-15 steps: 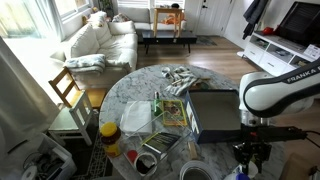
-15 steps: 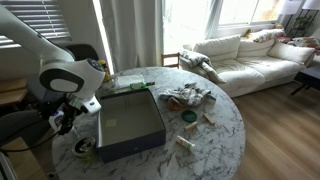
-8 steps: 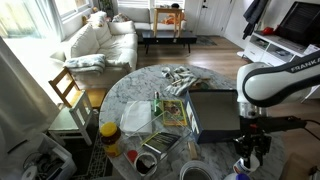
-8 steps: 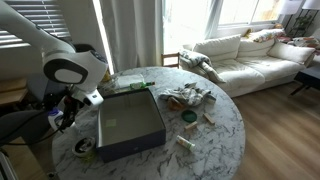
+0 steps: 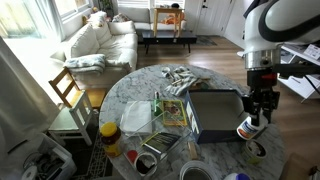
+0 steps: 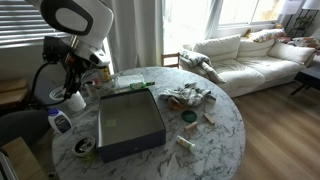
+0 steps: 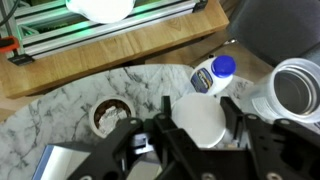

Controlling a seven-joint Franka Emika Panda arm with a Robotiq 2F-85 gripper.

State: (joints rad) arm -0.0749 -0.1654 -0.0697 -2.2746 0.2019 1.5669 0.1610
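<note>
My gripper (image 7: 200,128) is shut on a white round jar (image 7: 198,118), with one finger on each side of it. In both exterior views the gripper (image 5: 254,108) (image 6: 72,88) holds the jar (image 5: 247,126) (image 6: 76,100) in the air above the edge of the round marble table (image 5: 210,150), beside the open grey box (image 5: 214,110) (image 6: 130,122). Below the jar in the wrist view lie a white bottle with a blue cap (image 7: 213,74) and a small open tub (image 7: 108,115).
A white cylinder (image 7: 290,90) stands next to the bottle. Crumpled cloth (image 6: 188,96), a green booklet (image 5: 173,112), a clear tub (image 5: 137,116) and small jars lie on the table. A wooden chair (image 5: 68,92) and a sofa (image 5: 100,40) stand beyond it.
The arm has risen from low at the table's edge and lifted the white jar well above the table. The bottle stays on the table.
</note>
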